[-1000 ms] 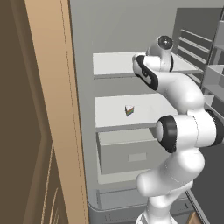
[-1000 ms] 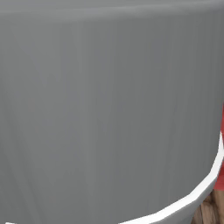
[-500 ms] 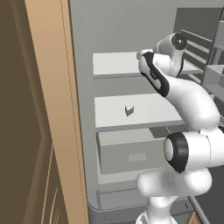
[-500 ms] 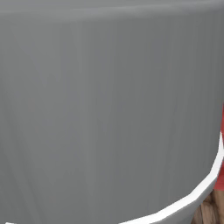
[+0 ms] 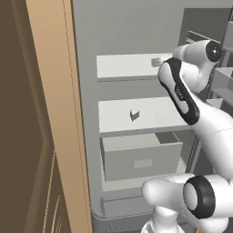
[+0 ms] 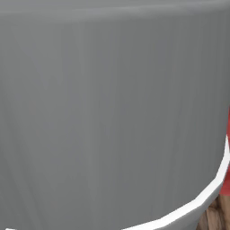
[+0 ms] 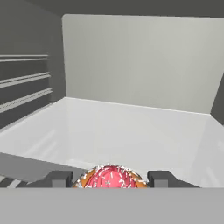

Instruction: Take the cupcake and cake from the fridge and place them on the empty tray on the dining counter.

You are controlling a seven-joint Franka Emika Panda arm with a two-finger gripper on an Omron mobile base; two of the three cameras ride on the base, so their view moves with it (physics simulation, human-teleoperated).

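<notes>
while the cake (image 5: 134,114) sits shelved, the hand (image 7: 110,179) grips the cupcake (image 7: 110,177).

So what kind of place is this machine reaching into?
It looks like the inside of an open fridge in a kitchen: white shelves stacked one above another, a grey drawer below them, and a small cake slice on the middle shelf. A pink-frosted cupcake sits between the hand's fingertips.

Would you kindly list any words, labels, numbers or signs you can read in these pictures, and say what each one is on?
No text can be read anywhere.
A small pale mark on the arm's dark band: too small to read.
Fridge, shelves, drawer, cake and cupcake: no lettering.
</notes>
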